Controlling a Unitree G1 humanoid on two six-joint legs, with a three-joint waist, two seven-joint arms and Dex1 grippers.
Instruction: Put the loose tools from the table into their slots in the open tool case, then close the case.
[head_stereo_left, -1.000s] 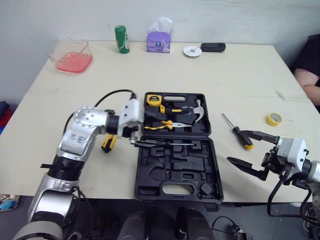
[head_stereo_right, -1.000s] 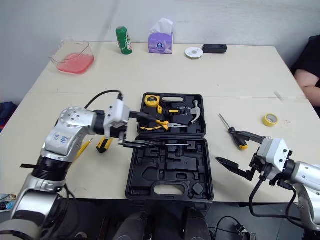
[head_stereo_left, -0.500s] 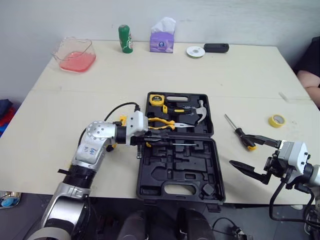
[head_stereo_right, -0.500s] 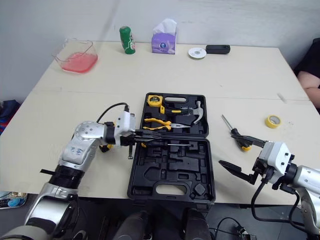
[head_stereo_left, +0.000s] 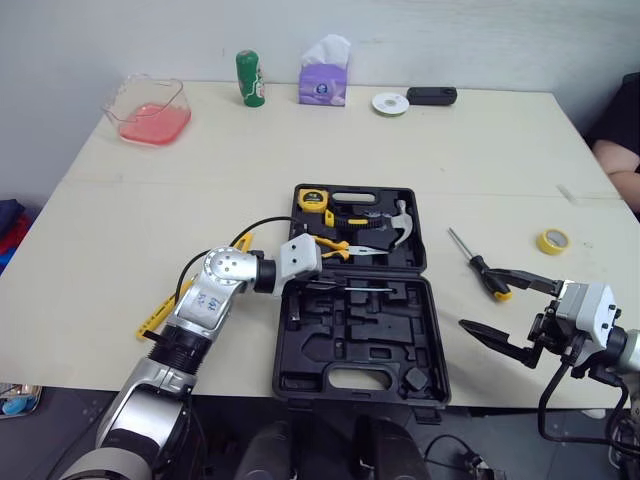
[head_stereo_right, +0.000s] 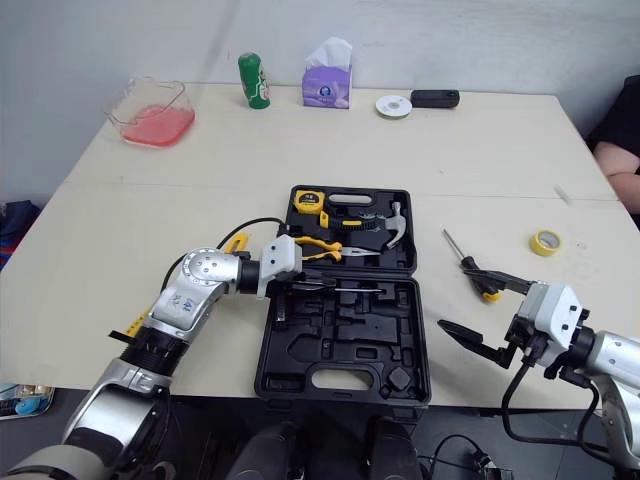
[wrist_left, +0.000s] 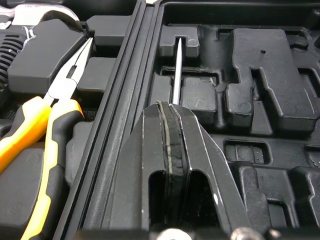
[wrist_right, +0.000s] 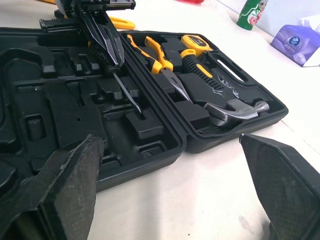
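Two black fingers of the left gripper are pressing together on the thin screwdriver, whose bare metal shaft is sticking out past their tips. The shaft is lying low along a moulded groove in the near half of the open tool case, just inside the hinge line; whether it is seated cannot be told. In the far half, the pliers are sitting just beside this gripper, with the hammer and the tape measure resting in their slots farther on. The right gripper is hovering with its fingers spread wide and holding nothing, near the front edge of the worktop, to the right of the case. The black-handled screwdriver is lying loose on the worktop just beyond it, and a yellow tape roll is lying farther right
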